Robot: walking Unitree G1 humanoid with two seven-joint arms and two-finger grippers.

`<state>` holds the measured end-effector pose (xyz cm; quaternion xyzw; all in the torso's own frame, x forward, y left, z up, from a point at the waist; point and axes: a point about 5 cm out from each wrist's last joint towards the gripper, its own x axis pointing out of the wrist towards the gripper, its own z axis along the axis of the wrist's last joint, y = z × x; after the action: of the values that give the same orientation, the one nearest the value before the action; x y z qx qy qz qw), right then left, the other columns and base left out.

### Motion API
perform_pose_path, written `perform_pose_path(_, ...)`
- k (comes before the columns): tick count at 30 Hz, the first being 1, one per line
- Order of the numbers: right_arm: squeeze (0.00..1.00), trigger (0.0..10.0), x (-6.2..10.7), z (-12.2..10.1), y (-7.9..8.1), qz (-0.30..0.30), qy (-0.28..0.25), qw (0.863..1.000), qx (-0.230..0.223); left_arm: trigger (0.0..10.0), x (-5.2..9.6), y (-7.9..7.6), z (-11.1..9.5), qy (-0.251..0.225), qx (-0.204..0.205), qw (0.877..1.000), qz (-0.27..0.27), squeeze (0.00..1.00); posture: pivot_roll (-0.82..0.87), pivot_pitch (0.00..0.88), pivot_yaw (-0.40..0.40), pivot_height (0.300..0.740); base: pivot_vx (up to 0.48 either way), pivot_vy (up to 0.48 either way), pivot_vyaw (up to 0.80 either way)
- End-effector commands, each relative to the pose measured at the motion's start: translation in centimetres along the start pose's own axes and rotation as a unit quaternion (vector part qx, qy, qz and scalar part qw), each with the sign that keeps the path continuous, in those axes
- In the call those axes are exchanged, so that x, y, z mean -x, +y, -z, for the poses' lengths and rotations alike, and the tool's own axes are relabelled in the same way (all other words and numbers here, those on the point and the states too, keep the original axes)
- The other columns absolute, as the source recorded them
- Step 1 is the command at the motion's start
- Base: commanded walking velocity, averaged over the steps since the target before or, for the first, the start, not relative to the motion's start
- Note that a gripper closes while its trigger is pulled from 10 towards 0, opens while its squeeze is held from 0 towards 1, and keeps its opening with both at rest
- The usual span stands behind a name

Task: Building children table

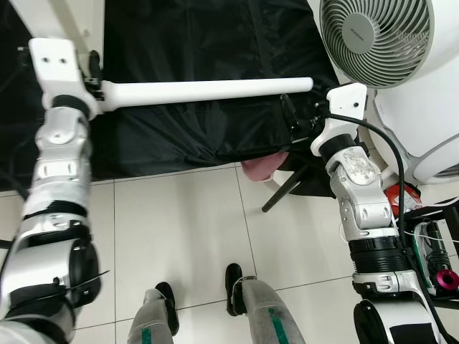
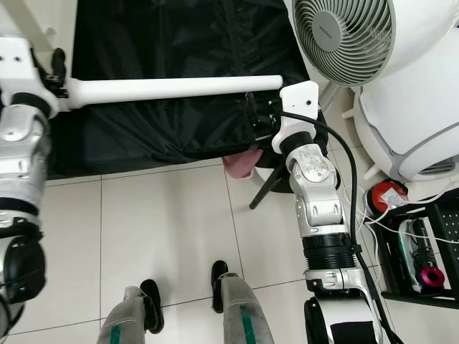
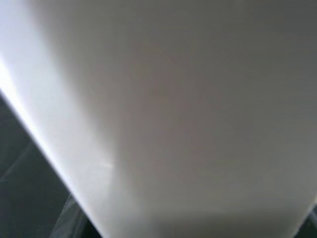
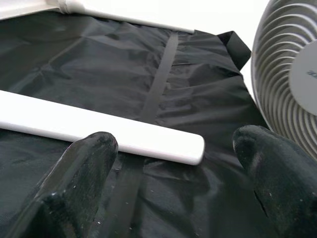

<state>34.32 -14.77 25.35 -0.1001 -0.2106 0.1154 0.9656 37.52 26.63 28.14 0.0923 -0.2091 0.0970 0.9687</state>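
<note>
**White table leg held level over black cloth**

Nearest us are our own feet [image 1: 201,301] on the tiled floor [image 1: 179,222]. On the left, our left gripper [image 1: 97,75] meets one end of the white table leg [image 1: 208,90]; we cannot tell its jaws' state. The leg spans the black cloth [image 1: 201,43]. Our right gripper [image 4: 173,163] has its jaws released, near the leg's free end, beside a fan [image 1: 373,29].

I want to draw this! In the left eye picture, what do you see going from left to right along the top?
Left end effector → white table leg over the black cloth → right end effector → fan.
</note>
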Motion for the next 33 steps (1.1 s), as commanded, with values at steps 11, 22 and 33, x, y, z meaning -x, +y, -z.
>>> perform_pose_path(11, 0.00, 10.0, 0.7, 0.3, -0.4, 0.001, 0.007, 1.000, 0.010, 0.0, 1.6, 8.2, -1.9, -0.021, -0.120, 0.992, -0.014, 0.00, -0.08, 0.360, -0.005, 0.740, 0.000, 0.000, 0.00)
perform_pose_path(22, 0.00, 10.0, 1.1, 0.5, -0.7, 0.002, 0.011, 1.000, 0.013, 0.0, 2.6, 11.8, -2.2, -0.002, -0.150, 0.988, -0.024, 0.00, -0.05, 0.382, -0.002, 0.740, 0.000, 0.000, 0.00)
perform_pose_path(33, 0.00, 10.0, 1.4, 0.7, -0.9, 0.003, 0.017, 1.000, 0.017, 10.0, 3.9, 12.5, -0.7, 0.028, -0.145, 0.989, 0.024, 0.00, -0.05, 0.392, 0.005, 0.740, 0.000, 0.000, 0.00)
